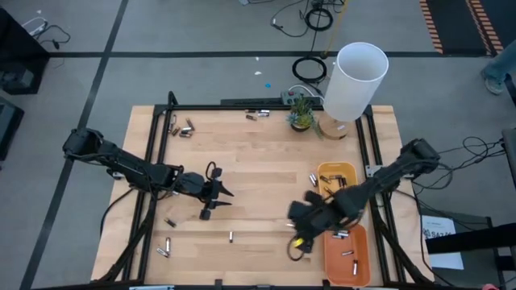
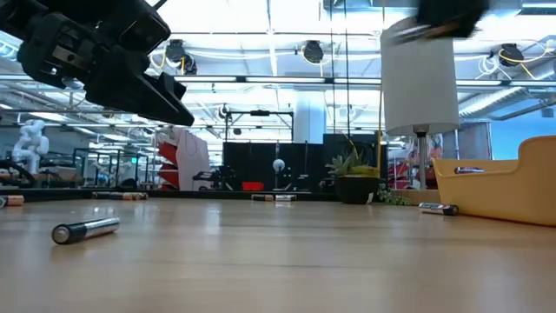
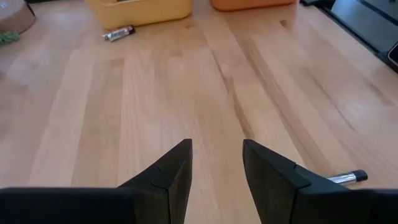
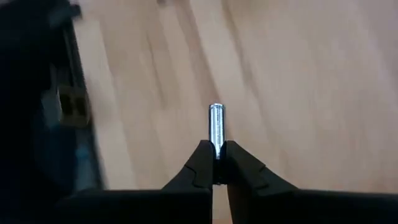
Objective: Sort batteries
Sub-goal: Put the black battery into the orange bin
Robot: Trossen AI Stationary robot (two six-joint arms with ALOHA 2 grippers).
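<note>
My right gripper [image 4: 216,147] is shut on a silvery battery [image 4: 216,124], raised above the wood table [image 1: 258,161] beside the orange tray [image 1: 348,256] and the yellow tray [image 1: 337,176]. My left gripper [image 3: 216,158] hovers open over bare wood at the table's left middle [image 1: 216,200], nothing between its fingers. A dark-tipped battery [image 3: 348,177] lies on its side just beside one finger. More batteries lie flat on the table at the near left [image 1: 165,246], near middle [image 1: 230,236] and far edge [image 1: 256,115]. My right gripper pinches the silvery battery by one end [image 4: 216,151] between its two fingertips. The battery lies along the fingers and sticks out past their tips. The fingers slant steeply down from above. The battery is lifted clear of the table.
A white lamp [image 1: 355,80] and a small potted plant [image 1: 301,113] stand at the far right. Several batteries lie in both trays, and one lies beside the yellow tray [image 3: 118,33]. Black frame rails [image 1: 149,161] run along the table's sides. The table's middle is bare wood.
</note>
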